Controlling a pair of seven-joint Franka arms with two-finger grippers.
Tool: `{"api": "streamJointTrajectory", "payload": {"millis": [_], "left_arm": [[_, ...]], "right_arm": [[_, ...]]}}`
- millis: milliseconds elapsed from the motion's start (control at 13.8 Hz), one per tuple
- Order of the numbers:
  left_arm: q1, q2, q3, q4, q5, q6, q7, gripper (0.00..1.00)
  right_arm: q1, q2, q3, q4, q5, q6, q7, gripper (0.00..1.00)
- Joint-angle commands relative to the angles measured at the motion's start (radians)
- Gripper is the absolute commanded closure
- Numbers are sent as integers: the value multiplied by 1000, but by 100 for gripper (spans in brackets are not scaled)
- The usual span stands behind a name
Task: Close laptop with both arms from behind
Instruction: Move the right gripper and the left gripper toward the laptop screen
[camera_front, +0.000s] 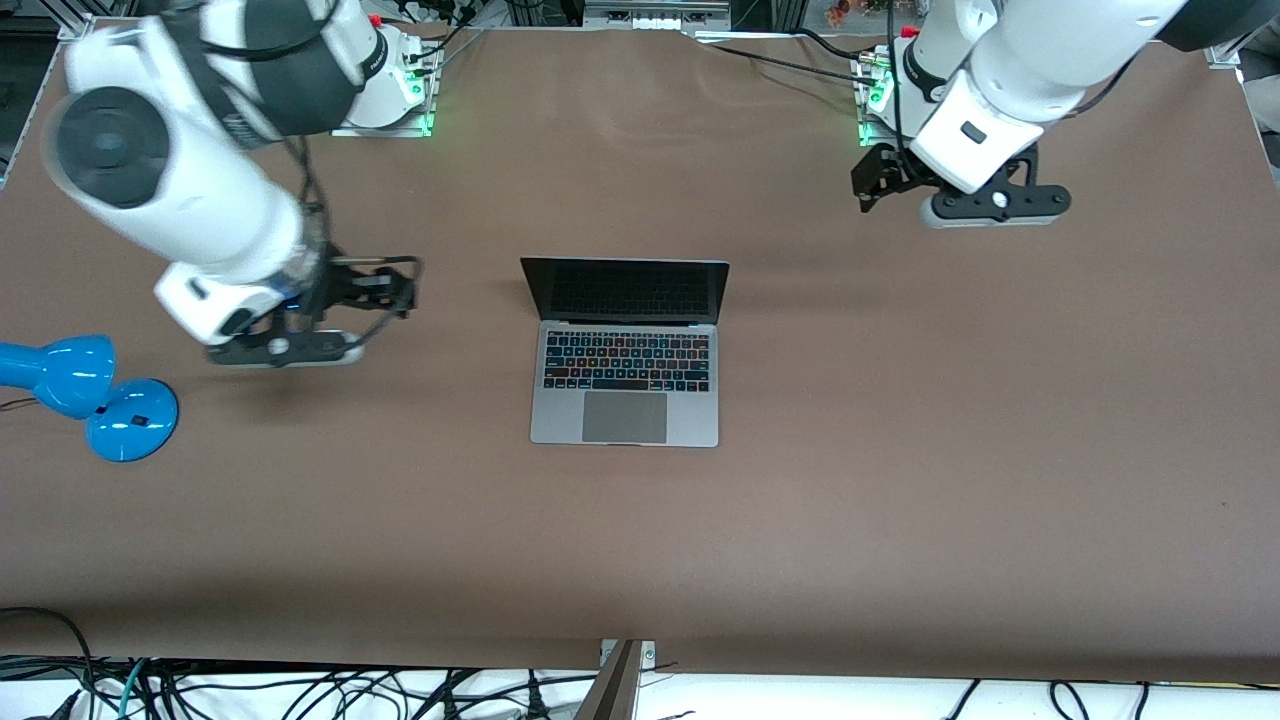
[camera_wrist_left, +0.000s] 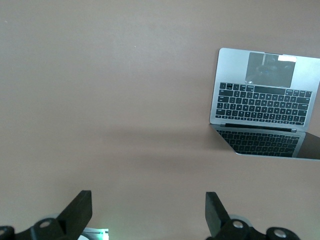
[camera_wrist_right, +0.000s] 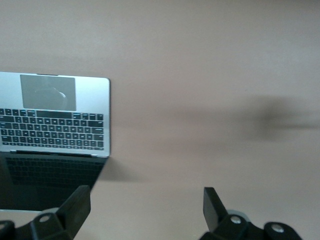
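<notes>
The laptop (camera_front: 625, 370) lies open in the middle of the brown table (camera_front: 900, 450), its dark screen (camera_front: 625, 290) upright on the robots' side and its trackpad toward the front camera. It also shows in the left wrist view (camera_wrist_left: 265, 105) and the right wrist view (camera_wrist_right: 55, 117). My right gripper (camera_front: 285, 350) hangs open and empty over bare table, off the laptop toward the right arm's end; its jaws show wide apart (camera_wrist_right: 147, 195). My left gripper (camera_front: 995, 210) hangs open and empty over bare table close to the left arm's base, apart from the laptop; its jaws are also wide apart (camera_wrist_left: 149, 200).
A blue desk lamp (camera_front: 90, 395) lies on the table at the right arm's end, close to the right gripper. The green-lit arm bases (camera_front: 400, 100) (camera_front: 875, 100) stand along the table's robot side. Cables hang below the table's front edge (camera_front: 300, 690).
</notes>
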Motion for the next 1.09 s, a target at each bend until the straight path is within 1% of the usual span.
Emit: {"api": "streamJointTrajectory", "payload": {"millis": [0, 145, 291, 436, 582, 727, 873, 945, 1018], "left_arm": [[1, 12, -52, -3, -22, 27, -55, 0], [1, 20, -83, -17, -21, 61, -95, 0], [1, 43, -114, -19, -20, 87, -135, 0], [1, 60, -144, -20, -15, 118, -184, 1], [1, 84, -170, -19, -11, 142, -215, 2], [-1, 110, -193, -19, -8, 168, -250, 5], [-1, 133, -213, -20, -6, 195, -292, 9], [-1, 143, -224, -22, -6, 208, -310, 12], [-1, 149, -232, -32, 3, 225, -325, 18]], "right_arm": [[59, -7, -5, -9, 6, 8, 108, 1], [91, -2, -5, -9, 18, 8, 162, 1], [130, 15, -5, -9, 59, 9, 210, 2], [153, 30, -5, -9, 119, 9, 230, 7], [177, 45, -5, -9, 145, 9, 233, 14], [212, 67, -4, -9, 147, 9, 232, 28], [248, 91, -5, -9, 147, 9, 233, 48], [254, 96, -4, -11, 147, 9, 233, 55], [254, 104, -5, -11, 159, 9, 232, 62]]}}
